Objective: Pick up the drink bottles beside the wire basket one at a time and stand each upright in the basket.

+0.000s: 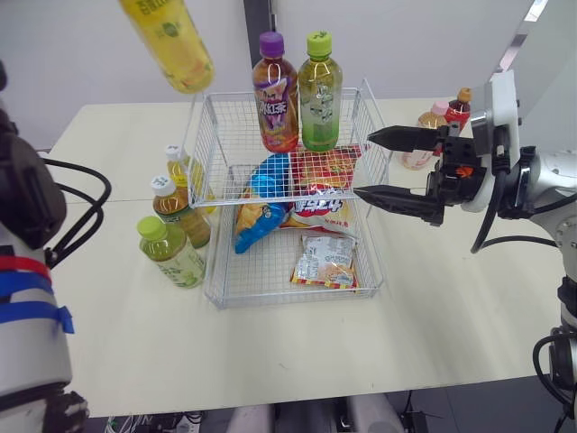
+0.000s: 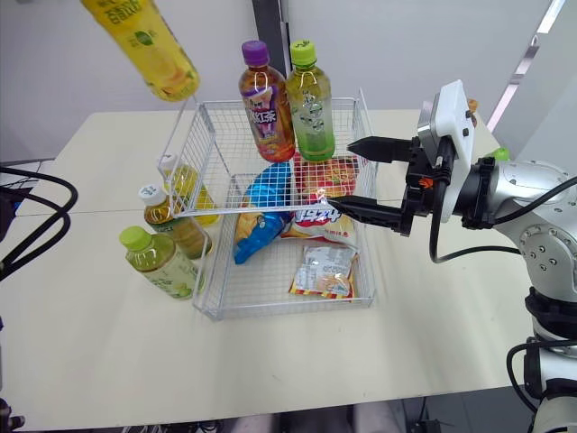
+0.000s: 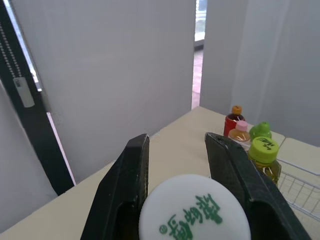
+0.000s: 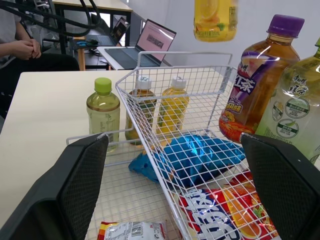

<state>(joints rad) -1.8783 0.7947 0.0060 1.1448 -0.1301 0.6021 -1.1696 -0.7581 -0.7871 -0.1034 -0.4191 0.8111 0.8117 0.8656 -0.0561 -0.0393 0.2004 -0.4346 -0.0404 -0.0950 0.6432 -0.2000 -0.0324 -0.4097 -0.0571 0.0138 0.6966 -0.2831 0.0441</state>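
One yellow plastic drink bottle [image 1: 171, 41] clamped in my left gripper [image 3: 176, 137], over the table's [image 1: 270, 352] far edge; right gripper [image 1: 365, 164] spread wide.

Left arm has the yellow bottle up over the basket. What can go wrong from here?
1. The yellow bottle hangs tilted in the left gripper above the left rear of the wire basket; it may catch the rim or land leaning.
2. The upper basket's floor is bare wire, so footing may be uneven.
3. It could knock the purple-cap bottle or green-cap bottle standing at the back.
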